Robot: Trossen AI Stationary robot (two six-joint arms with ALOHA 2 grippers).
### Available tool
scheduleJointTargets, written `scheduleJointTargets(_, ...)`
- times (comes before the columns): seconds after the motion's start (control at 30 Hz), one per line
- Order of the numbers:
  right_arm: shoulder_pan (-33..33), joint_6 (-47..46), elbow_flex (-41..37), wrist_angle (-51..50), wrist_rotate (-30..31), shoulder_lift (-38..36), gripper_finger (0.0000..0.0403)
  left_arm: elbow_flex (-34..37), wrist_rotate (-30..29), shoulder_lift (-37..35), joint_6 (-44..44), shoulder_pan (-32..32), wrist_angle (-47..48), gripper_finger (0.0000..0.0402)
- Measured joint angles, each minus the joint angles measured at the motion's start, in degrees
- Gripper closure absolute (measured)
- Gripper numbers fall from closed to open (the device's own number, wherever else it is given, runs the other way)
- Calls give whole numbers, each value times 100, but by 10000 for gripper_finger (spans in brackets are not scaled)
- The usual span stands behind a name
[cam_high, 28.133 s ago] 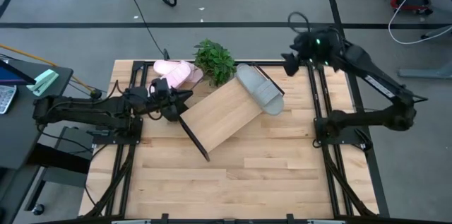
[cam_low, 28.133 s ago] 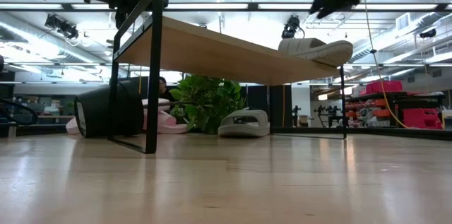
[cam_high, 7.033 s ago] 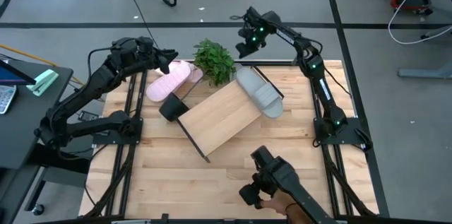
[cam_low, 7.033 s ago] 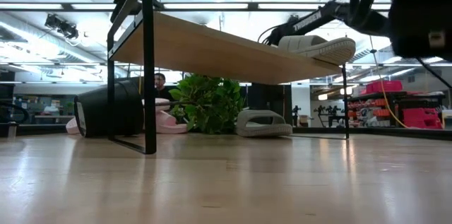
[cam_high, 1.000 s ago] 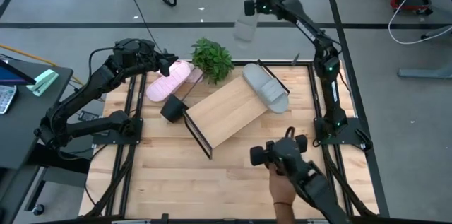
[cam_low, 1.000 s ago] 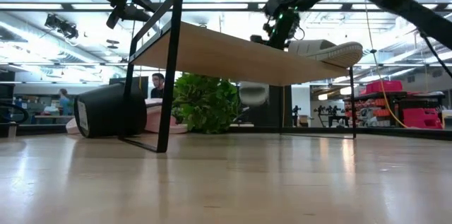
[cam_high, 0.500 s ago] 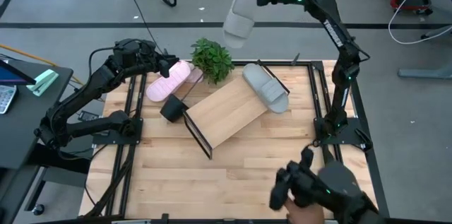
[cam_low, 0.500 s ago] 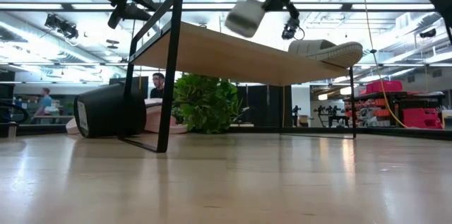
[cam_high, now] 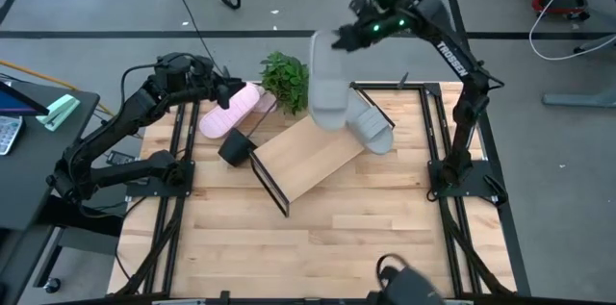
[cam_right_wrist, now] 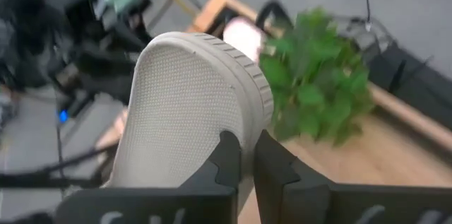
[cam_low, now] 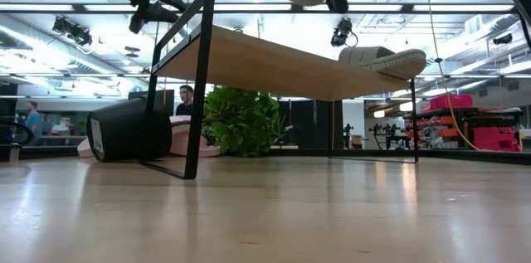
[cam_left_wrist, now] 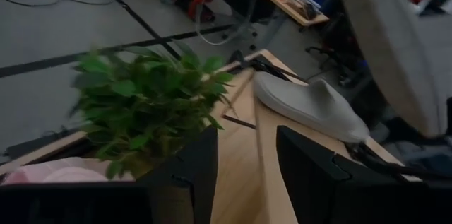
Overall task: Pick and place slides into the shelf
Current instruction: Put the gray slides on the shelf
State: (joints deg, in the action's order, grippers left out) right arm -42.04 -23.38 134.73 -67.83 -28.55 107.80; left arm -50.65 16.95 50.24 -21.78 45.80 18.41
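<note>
My right gripper (cam_high: 342, 38) is shut on a light grey slide (cam_high: 327, 84), held in the air over the far end of the shelf (cam_high: 303, 156), a slanted light-wood board on a black frame. A second grey slide (cam_high: 371, 124) lies on the shelf's far right end. Two pale pink slides (cam_high: 236, 108) lie on the table at the far left, beside the plant (cam_high: 289, 79). My left gripper (cam_high: 229, 88) hovers open above the pink slides, with nothing between its fingers (cam_left_wrist: 191, 171). My right gripper pinches the grey slide's side edge (cam_right_wrist: 247, 136) between its two fingers, with the textured footbed turned toward the wrist camera. The slide is lifted clear and stretches away from the fingers toward the table's near side. What lies behind the slide is hidden.
A black pot (cam_high: 234, 148) lies on its side at the shelf's left corner, under the plant's stem. The near half of the wooden tabletop (cam_high: 318, 238) is bare. A dark object (cam_high: 399, 291) shows at the near edge.
My right gripper has swung up and then from beyond the table's far edge toward the shelf, tipping as it went. The grey slide has travelled with it and now hangs over the shelf's far end. A person's hand with a dark device has drawn back at the near edge.
</note>
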Motion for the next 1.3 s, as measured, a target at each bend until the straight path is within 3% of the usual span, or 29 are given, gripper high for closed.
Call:
scheduleJointTargets(0.27,564,156,-115,-461,665,19,382,0,1386,0,279,-171,38,250)
scheduleJointTargets(0.43,588,114,-114,-631,724,19,382,0,2028,0,869,-553,303,249)
scheduleJointTargets(0.57,586,108,-113,-897,627,50,382,0,2037,2,1184,-889,334,252)
scheduleJointTargets(0.87,670,428,-113,-1136,-344,564,382,0,2029,2,1545,-1204,316,262)
scheduleJointTargets(1.03,831,1194,-113,-1234,-373,925,382,-1,2019,2,1471,-1200,289,258)
scheduleJointTargets(1.3,1176,2357,-113,-1792,88,1403,382,0,1976,2,1330,-1198,280,266)
